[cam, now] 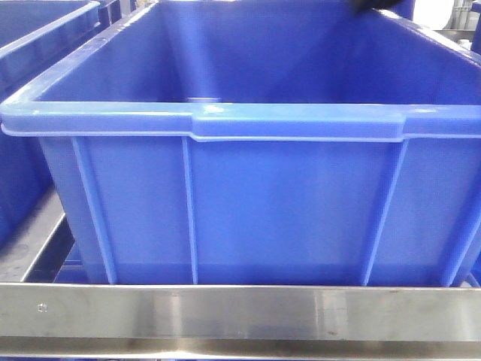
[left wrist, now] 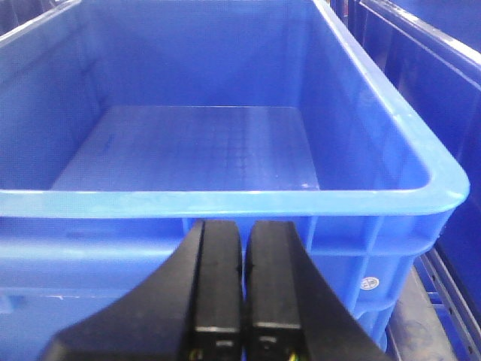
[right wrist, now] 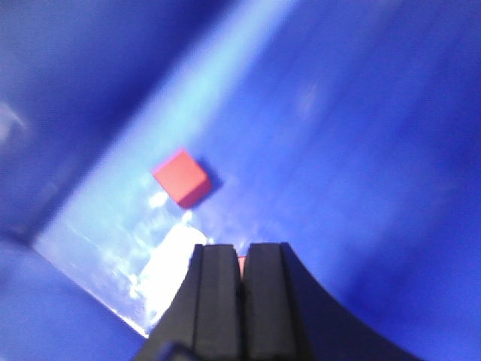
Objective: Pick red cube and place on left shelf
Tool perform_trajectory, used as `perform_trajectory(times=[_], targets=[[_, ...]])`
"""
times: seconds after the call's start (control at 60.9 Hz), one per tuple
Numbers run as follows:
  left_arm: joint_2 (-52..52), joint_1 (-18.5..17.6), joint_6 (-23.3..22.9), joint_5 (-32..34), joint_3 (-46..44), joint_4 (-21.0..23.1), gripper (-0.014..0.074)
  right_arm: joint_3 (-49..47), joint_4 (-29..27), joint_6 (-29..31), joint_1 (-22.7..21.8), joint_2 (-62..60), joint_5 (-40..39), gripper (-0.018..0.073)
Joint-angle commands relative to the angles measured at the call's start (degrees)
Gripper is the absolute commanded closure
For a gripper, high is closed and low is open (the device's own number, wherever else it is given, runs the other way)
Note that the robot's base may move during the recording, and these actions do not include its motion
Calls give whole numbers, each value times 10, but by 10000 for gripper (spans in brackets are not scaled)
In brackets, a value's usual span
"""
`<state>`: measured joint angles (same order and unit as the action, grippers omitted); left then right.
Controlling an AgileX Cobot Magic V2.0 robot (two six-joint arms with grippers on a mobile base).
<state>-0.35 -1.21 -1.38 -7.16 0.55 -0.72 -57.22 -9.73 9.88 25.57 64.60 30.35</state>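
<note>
Front view: large blue ribbed plastic crate (cam: pixel 248 203) seated on the brushed stainless-steel shelf rail (cam: pixel 240 312); second blue crate (cam: pixel 22 90) at 9 o'clock.

Left wrist view: black left gripper (left wrist: pixel 244 259), fingers pressed together with nothing between them, at 6 o'clock before the crate's front rim (left wrist: pixel 225 203); bare ribbed floor inside.

Right wrist view: black right gripper (right wrist: pixel 242 263) clenched, a sliver of red showing between its tips; small red cube (right wrist: pixel 181 177) on the blue floor at 11 o'clock, apart from the fingers.

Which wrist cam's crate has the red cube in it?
The right wrist view's crate: red cube lies on its floor ahead of the shut claw. The left view's crate shows none.
</note>
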Motion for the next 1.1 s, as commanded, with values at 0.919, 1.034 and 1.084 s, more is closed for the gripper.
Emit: perform_trajectory(times=[0.919, 1.034, 1.084], targets=[[-9, -1, 0, 49, 13, 3, 495, 304, -9, 5, 1, -506, -110, 503], [-9, -1, 0, 49, 13, 3, 495, 304, -9, 5, 1, -506, -110, 503], [-9, -1, 0, 49, 13, 3, 495, 304, -9, 5, 1, -506, -110, 503]])
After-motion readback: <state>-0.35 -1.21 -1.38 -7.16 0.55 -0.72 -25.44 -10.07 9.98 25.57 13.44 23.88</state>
